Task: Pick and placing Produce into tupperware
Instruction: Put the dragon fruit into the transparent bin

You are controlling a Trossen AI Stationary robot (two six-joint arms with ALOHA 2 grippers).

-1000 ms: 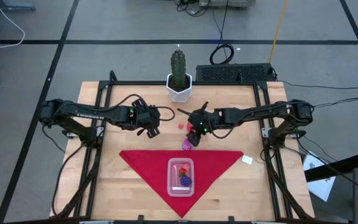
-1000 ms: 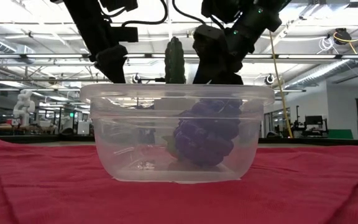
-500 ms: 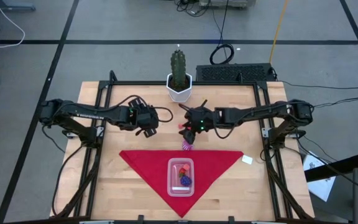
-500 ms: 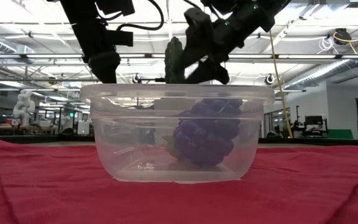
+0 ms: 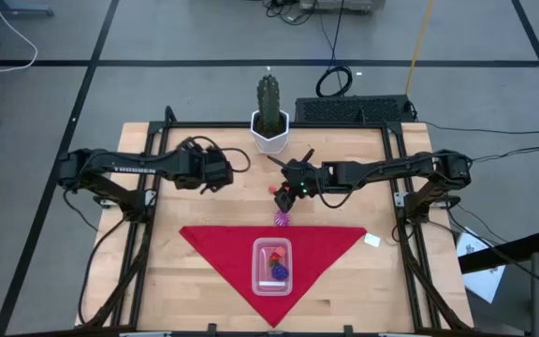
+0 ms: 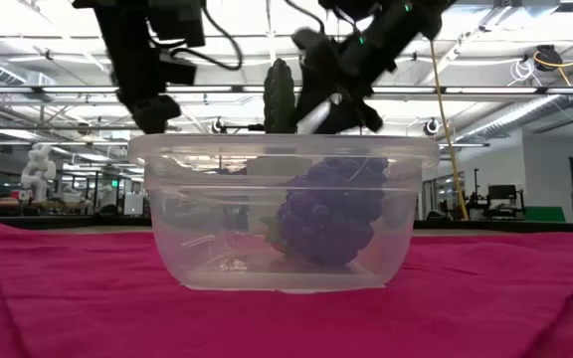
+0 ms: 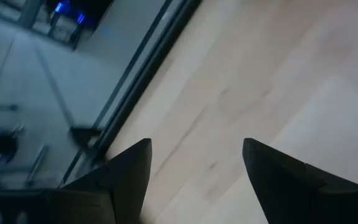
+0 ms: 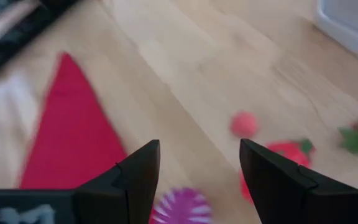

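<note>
On the wooden table (image 5: 185,271), a red triangular cloth (image 5: 218,245) lies toward six o'clock, and the clear tupperware (image 5: 272,266) sits at its middle. Inside the container, a dark purple grape cluster (image 6: 331,212) rests against the wall at its three o'clock side in the low view, and the high view shows a red piece (image 5: 272,253) beside it. Near the table's centre, the right gripper (image 5: 286,192) hangs above loose produce, its two fingers (image 8: 138,171) parted with nothing between them. Below it lie a purple-white striped piece (image 8: 182,206), just off the cloth's twelve o'clock edge, a small pink ball (image 8: 244,123) and a red strawberry-like piece (image 8: 286,151) with a green top; all three are apart from the fingers. At about ten o'clock, the left gripper (image 5: 215,174) hovers over bare wood, jaws open and empty. A green cactus (image 5: 269,103) in a white pot stands at twelve o'clock on the table's far edge.
</note>
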